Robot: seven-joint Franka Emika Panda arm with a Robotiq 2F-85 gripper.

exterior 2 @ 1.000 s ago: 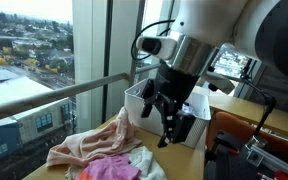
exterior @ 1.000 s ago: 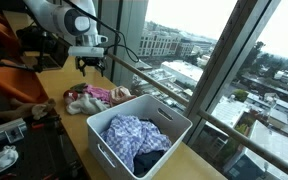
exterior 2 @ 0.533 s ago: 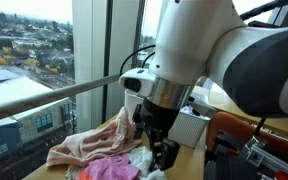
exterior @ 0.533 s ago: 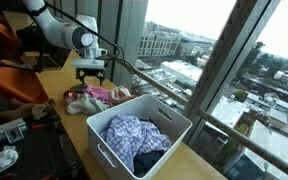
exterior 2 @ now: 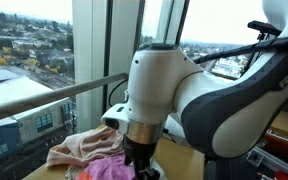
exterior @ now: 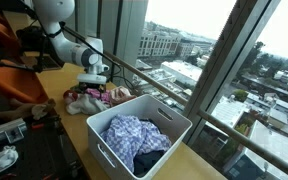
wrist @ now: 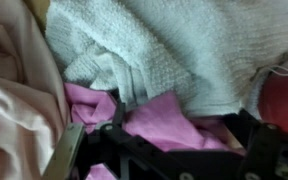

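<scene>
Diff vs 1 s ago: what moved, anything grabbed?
The arm came down from above the table onto the clothes pile. The gripper now sits right over the pink cloth beside the white towel, jaws open, with nothing taken hold of. The pile, the white bin and the plaid shirt in it lie as before.

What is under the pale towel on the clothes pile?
A bright pink garment pokes out from beneath the pale towel, with a pale pink cloth beside it. Whatever lies deeper under the towel is covered.
</scene>
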